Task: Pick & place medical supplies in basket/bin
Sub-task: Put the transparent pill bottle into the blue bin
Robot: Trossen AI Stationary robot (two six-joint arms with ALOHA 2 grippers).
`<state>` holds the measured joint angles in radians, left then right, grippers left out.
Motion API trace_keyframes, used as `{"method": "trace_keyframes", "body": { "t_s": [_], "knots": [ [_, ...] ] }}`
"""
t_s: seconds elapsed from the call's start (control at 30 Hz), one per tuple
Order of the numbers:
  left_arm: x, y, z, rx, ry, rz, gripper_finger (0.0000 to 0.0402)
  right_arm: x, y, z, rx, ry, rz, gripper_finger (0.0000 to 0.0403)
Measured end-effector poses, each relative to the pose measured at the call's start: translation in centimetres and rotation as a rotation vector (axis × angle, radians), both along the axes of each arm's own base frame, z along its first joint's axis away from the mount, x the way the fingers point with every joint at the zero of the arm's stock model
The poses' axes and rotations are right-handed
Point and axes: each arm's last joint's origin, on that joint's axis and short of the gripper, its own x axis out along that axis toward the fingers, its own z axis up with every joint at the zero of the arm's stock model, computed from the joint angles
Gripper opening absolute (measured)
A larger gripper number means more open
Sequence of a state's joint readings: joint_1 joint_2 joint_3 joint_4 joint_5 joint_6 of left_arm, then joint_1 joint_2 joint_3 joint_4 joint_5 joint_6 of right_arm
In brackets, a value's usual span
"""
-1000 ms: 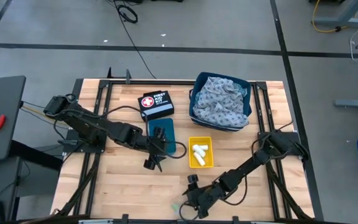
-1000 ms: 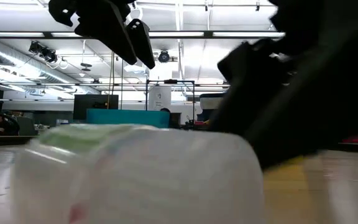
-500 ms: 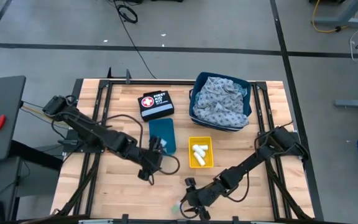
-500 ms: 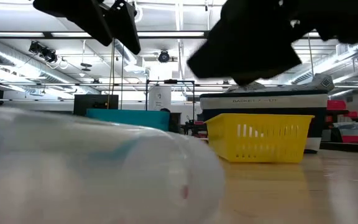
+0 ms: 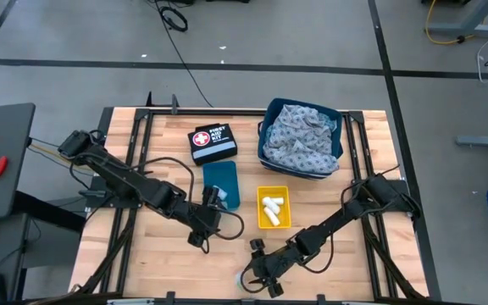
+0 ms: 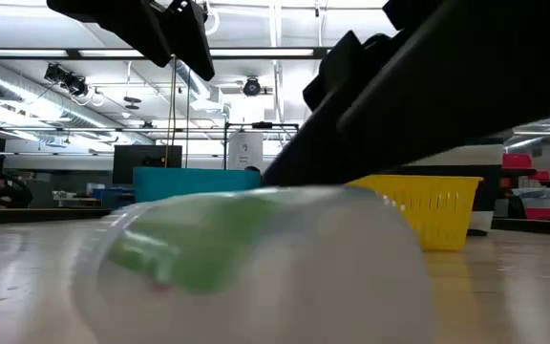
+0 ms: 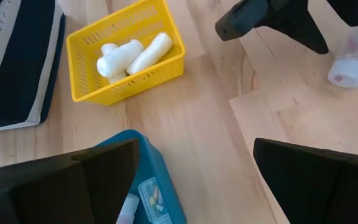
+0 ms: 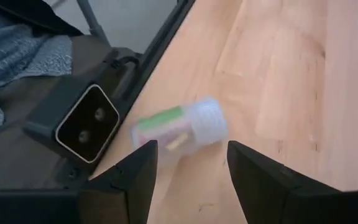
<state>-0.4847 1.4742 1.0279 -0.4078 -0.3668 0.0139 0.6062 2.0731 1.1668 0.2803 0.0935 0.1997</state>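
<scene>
Blurred clear bottle (image 6: 246,263) (green label)

we see white gauze rolls (image 5: 271,206) lying on their sides, bunched and touching, inside a small yellow basket (image 5: 274,222) at mid-table; the left wrist view (image 7: 132,54) shows them as soft, finger-shaped pieces. patterned grey-blue cloth (image 5: 302,137) sits crumpled, filling a dark blue bin (image 5: 269,112) at the far right of the table. a clear plastic vial (image 8: 182,127) with a green label and ribbed cap lies on its side on bare wood near the table's front edge, just beside the edge; its contents are blurred, possibly small packets. small pale items (image 7: 153,194) rest in a teal tray (image 5: 221,179).
</scene>
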Motion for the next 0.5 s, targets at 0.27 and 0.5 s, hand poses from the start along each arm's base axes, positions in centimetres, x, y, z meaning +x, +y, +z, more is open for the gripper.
{"method": "trace_keyframes", "body": {
  "t_s": [0.27, 0.5],
  "knots": [
    [0.0, 0.0, 0.0, -0.009, 0.001, 0.005, 0.0319, 0.2, 0.8, 1.0, 0.079, -0.018, 0.037, 0.0201],
    [0.0, 0.0, 0.0, -0.018, 0.002, 0.007, 0.0319, 0.1, 0.4, 0.6, 0.011, 0.034, -0.005, 0.0207]
  ]
}}
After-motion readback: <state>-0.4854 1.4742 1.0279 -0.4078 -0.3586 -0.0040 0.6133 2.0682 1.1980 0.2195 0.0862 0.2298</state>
